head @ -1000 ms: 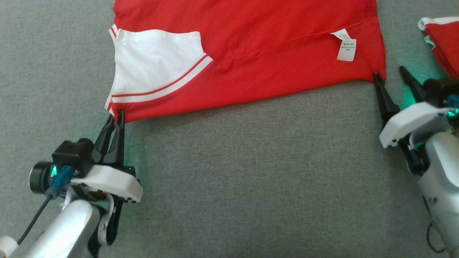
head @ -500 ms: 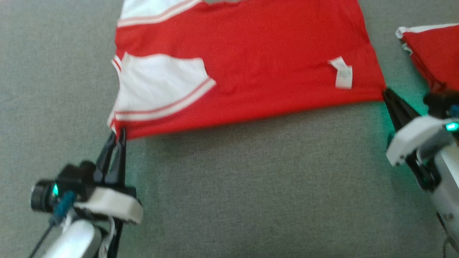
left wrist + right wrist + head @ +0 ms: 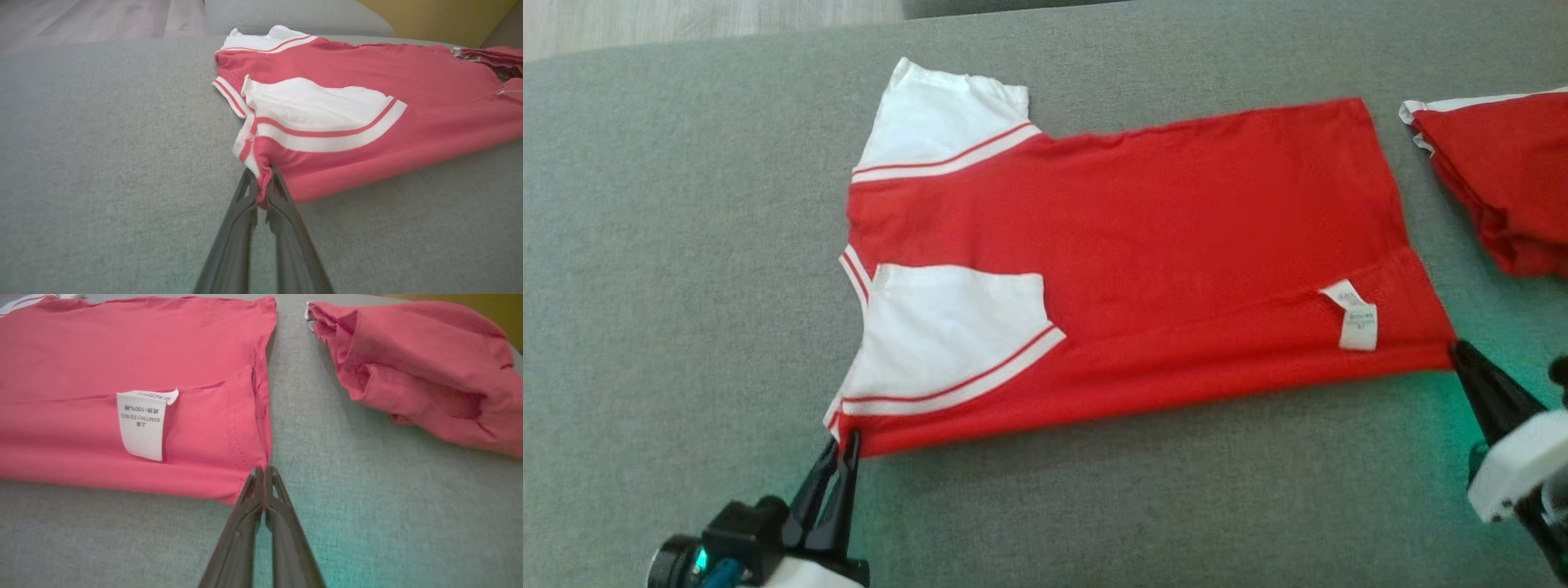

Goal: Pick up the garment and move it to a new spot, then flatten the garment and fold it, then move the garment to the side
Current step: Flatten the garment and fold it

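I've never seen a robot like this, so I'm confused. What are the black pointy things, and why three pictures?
They are a robot's two claws, each with two long fingers. One picture comes from a camera on its head, looking down. The other two come from cameras on its wrists, looking along each claw. A red shirt with white sleeves lies on a grey cushion. The left claw pinches one near corner, by a sleeve; the right claw pinches the other, close to the white label. Another red garment lies bunched off to the right, apart.
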